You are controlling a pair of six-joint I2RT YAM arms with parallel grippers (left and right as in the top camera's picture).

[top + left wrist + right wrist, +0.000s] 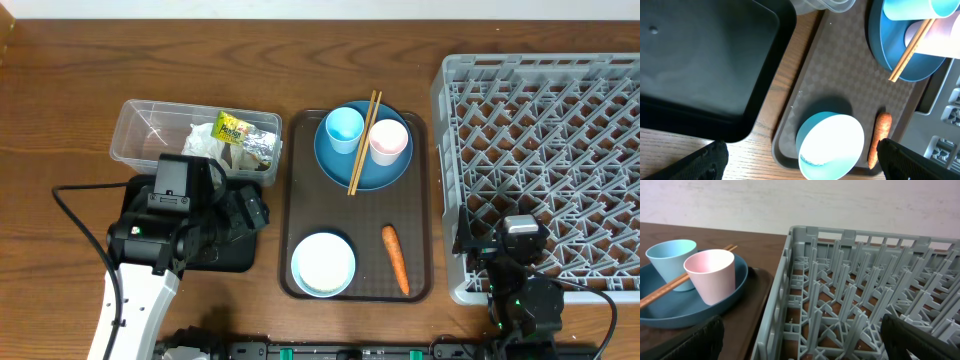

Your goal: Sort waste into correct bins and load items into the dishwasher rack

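Ahead of the left fingers [696, 162], the bowl [832, 145] lies on the serving tray [840, 65], carrot [881, 131] right of it, shallow tray [705, 65] left.

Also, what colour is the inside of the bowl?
White. The bowl shows best in the left wrist view.

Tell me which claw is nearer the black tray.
Left. The left claw hovers at the right edge of the black tray; the right claw is beyond the brown tray, by the rack.
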